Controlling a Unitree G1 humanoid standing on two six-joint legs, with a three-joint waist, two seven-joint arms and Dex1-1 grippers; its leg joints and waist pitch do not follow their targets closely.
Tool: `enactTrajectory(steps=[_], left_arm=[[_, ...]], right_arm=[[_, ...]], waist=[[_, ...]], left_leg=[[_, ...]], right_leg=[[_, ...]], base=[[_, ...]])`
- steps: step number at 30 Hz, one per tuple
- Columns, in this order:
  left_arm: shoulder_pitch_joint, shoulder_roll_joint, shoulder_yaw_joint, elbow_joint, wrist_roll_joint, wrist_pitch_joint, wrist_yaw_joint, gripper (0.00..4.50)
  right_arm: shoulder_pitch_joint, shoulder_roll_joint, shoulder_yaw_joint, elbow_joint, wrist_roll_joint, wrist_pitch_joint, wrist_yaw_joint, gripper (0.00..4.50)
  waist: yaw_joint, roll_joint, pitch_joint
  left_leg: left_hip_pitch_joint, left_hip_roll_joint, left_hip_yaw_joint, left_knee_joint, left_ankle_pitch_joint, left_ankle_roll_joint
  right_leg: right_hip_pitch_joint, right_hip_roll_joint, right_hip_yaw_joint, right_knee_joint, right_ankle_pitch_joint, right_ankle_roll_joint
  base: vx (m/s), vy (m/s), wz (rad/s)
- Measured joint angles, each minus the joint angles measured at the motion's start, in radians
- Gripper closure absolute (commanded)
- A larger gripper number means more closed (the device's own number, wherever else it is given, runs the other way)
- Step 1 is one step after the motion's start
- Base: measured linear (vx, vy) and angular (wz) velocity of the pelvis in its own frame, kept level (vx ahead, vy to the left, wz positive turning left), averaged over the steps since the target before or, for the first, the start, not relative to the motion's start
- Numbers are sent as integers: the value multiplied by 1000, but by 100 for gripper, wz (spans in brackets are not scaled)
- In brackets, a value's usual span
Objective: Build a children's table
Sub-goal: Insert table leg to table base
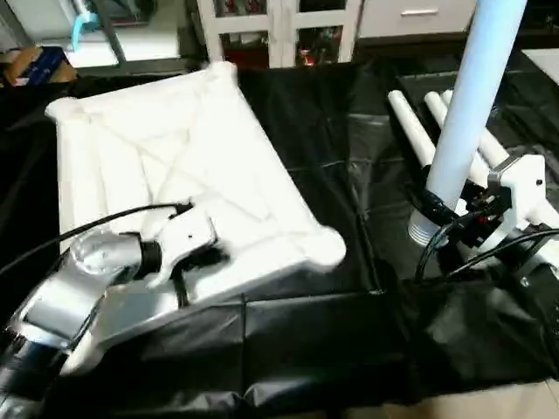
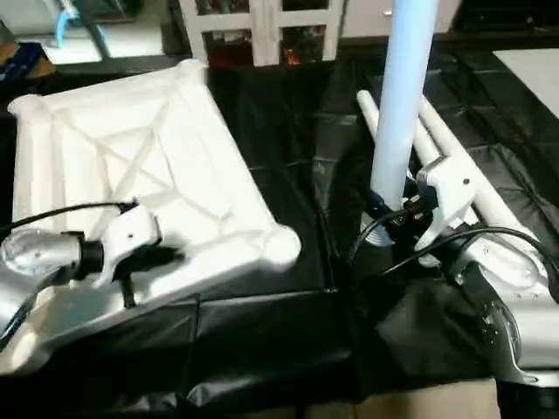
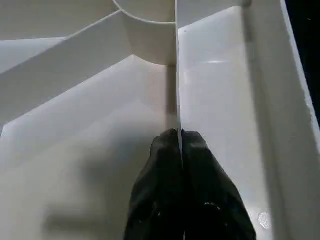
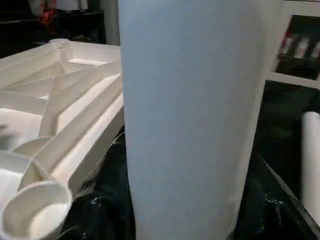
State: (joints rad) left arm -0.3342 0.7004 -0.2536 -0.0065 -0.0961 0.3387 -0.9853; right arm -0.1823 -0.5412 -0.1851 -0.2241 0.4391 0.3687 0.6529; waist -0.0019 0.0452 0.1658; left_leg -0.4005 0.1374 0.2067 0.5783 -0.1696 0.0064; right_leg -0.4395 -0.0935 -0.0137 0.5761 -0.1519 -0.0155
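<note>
The left gripper pinches a rib of the tabletop; at 3 o'clock, the right gripper clasps an upright leg.

Bright, even overhead light falls on the white table top, its ribs still visible. The black sheet shows glare streaks. The held leg looms blurred, bluish.
</note>
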Motion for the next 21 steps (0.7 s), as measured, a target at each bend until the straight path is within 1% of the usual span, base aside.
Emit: enactTrajectory(steps=[1, 3, 4, 6, 8, 9, 11, 12, 14, 15, 16, 17, 18, 21], left_arm=[[-1, -3, 2, 0, -9, 3, -3, 401], [-3, -3, 23, 0, -42, 11, -16, 381], [-7, -2, 31, 0, -58, 12, -27, 381], [-17, -2, 50, 0, -90, 12, -48, 357], [-26, -24, 88, -9, -131, 18, -49, 348], [-33, -41, 117, -32, -161, 28, -48, 344], [-38, -60, 139, -78, -202, 40, -47, 342], [-37, -78, 143, -111, -228, 49, -46, 316], [-19, -89, 127, -170, -257, 66, -50, 309], [-5, -91, 108, -200, -262, 74, -51, 309], [11, -91, 91, -223, -262, 78, -52, 291], [24, -91, 71, -238, -260, 82, -53, 291], [39, -93, 47, -255, -252, 87, -48, 269], [57, -104, 16, -263, -208, 90, -24, 259]], right_arm=[[-2, 3, 1, 0, 1, 0, 0, 264], [-2, 5, 2, -1, 2, 1, -2, 264], [-3, 6, 2, -1, 2, 2, -2, 264], [-4, 9, 3, -2, 3, 3, -4, 264], [-4, 12, 3, -3, 3, 4, -10, 264], [-4, 16, 4, -5, 3, 5, -13, 264], [-6, 22, 10, -8, 3, 10, -13, 264], [-7, 27, 11, -9, 3, 13, -15, 264], [-17, 38, 20, -9, 3, 14, -19, 264], [-22, 43, 23, -9, 4, 14, -21, 264], [-26, 49, 27, -9, 4, 14, -23, 264], [-28, 53, 30, -9, 4, 14, -24, 264], [-33, 59, 38, -9, 4, 15, -26, 264], [-53, 65, 49, -9, 5, 16, -27, 264]], waist=[[6, 0, 0], [10, 0, 0], [15, 0, 0], [23, 0, 0], [30, 0, 0], [34, 0, 0], [36, 0, 0], [36, 0, 0], [35, -1, 1], [34, -1, 1], [32, -1, 1], [32, -1, 1], [32, -1, 1], [33, -2, 1]], left_leg=[[0, 0, 1, -1, 0, 0], [0, 0, 0, -3, 1, 1], [0, 0, 0, -4, 1, 2], [-1, 1, 0, -6, 1, 2], [-2, 1, 0, -6, 1, 2], [-1, 1, 0, -6, 1, 2], [-1, 1, 1, -5, 1, 2], [-1, 1, 1, -4, 1, 2], [-1, 1, 2, -3, 1, 2], [-1, 1, 2, -3, 1, 2], [-1, 1, 2, -3, 1, 2], [-1, 1, 2, -3, 1, 1], [-1, 1, 2, -3, 0, 0], [-1, 2, 2, -3, -1, -1]], right_leg=[[0, 0, 0, 1, 1, -1], [-1, 0, -1, 1, 4, -4], [-1, 0, -1, 1, 3, -4], [-2, 0, -2, 1, 3, -4], [-3, 0, -2, 1, 3, -4], [-2, 0, -2, 1, 3, -4], [-2, 0, -1, 1, 3, -4], [-1, 0, -1, 1, 3, -4], [-1, 0, 0, 1, 3, -4], [-1, 0, 0, 1, 3, -4], [-1, 0, 0, 1, 3, -4], [-1, 0, 0, 1, 3, -4], [-1, 0, 0, 1, 3, -4], [0, 0, -1, 1, 3, -3]], base=[[0, 0, 0], [0, 0, 0], [0, 0, 0], [0, 0, 0], [0, 0, 0], [0, 0, 0], [0, 0, 0], [0, 0, 0], [0, 0, 0], [0, 0, 0], [0, 0, 0], [0, 0, 0], [0, 0, 0], [0, 0, 0]])
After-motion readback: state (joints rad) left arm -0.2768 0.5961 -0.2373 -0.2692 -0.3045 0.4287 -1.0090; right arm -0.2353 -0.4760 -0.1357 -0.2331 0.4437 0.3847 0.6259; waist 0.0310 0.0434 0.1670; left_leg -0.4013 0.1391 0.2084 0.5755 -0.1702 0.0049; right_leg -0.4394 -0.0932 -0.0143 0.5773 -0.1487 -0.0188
